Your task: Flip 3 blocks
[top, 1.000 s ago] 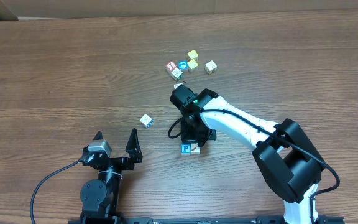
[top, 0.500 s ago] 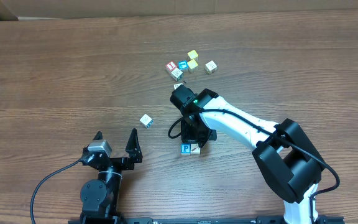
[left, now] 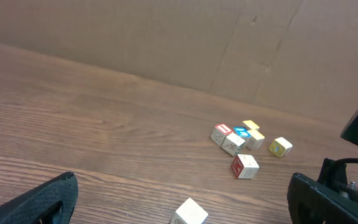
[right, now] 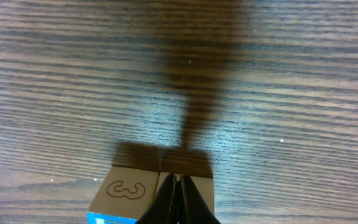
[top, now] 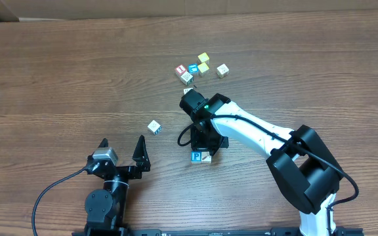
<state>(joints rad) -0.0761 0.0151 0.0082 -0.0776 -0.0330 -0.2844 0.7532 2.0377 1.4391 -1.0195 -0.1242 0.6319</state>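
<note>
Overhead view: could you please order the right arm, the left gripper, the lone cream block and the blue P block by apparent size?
1. right arm
2. left gripper
3. lone cream block and blue P block look alike.

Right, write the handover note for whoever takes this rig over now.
Left gripper: fingers wide open, empty, idle at the front.
Right gripper: fingers shut, holding nothing, tips down at the seam between the blue-faced block and the cream block touching it.
Lone cream block sits apart, toward the left arm. Other cubes are clustered at the far side.
Done: cannot tell which blocks are flipped.
Left: probably tip this pair, then the lone one.
</note>
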